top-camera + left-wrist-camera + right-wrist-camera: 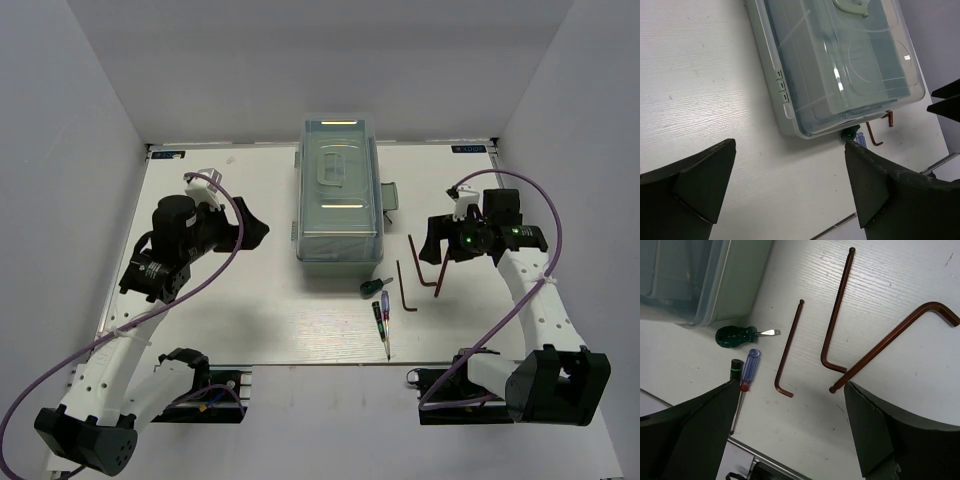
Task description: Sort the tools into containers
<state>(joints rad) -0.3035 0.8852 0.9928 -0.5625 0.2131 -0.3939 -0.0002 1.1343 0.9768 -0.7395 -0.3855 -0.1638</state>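
**While the lid is shut, six tools wait outside**

Since nothing has gone into a compartment yet, this looks like the very start of the sort. Nearest the arms lie two slim pen-like screwdrivers, the purple-handled screwdriver (747,367) and the dark green-handled screwdriver (735,367), side by side. Just beyond them is one stubby green-and-black-handled screwdriver (732,336), by the box corner. At their 3 o'clock are three thin dark L-shaped hex keys (787,347), close together. The right gripper (791,387) hovers over them, jaws spread wide and empty. The left gripper (790,145), at the box's 9 o'clock, is also spread and holds nothing. Farthest back is one pale mint-green plastic toolbox (338,265), its translucent handled lid down, with every tool at its 5 o'clock. My read of the next move: that lid has to open before anything drops in.
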